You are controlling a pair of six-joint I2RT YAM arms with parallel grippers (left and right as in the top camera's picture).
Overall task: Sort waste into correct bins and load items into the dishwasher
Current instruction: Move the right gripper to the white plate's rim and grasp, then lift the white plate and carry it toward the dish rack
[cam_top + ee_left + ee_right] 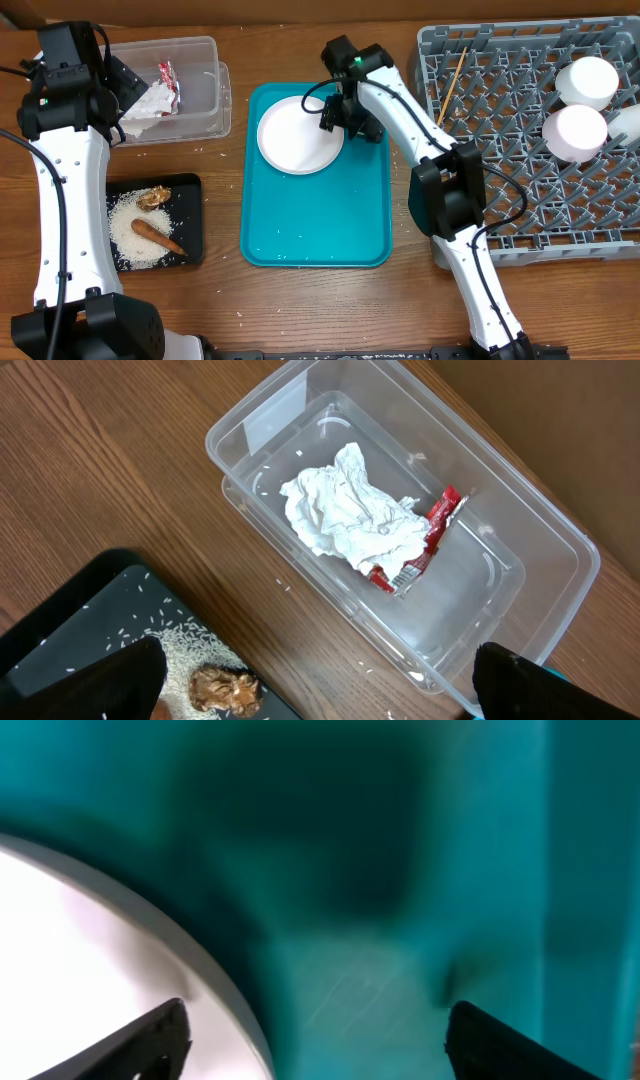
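The large white plate (298,136) lies on the teal tray (330,225). My right gripper (342,117) is open at the plate's right rim (215,970), one finger over the plate, the other over the tray. My left gripper (128,88) is open and empty above the clear tub (520,560), which holds the crumpled napkin (350,510) and red-and-white wrapper (425,540). The black tray (190,190) holds rice (130,235), the brown food piece (155,198) and the carrot stick (158,236). The grey rack (520,150) holds the wooden stick (451,88) and three cups or bowls.
Loose rice grains lie on the wood table between the tub and the black tray (285,588). The rack fills the right side of the table. The teal tray's raised edge (590,870) is just right of my right gripper.
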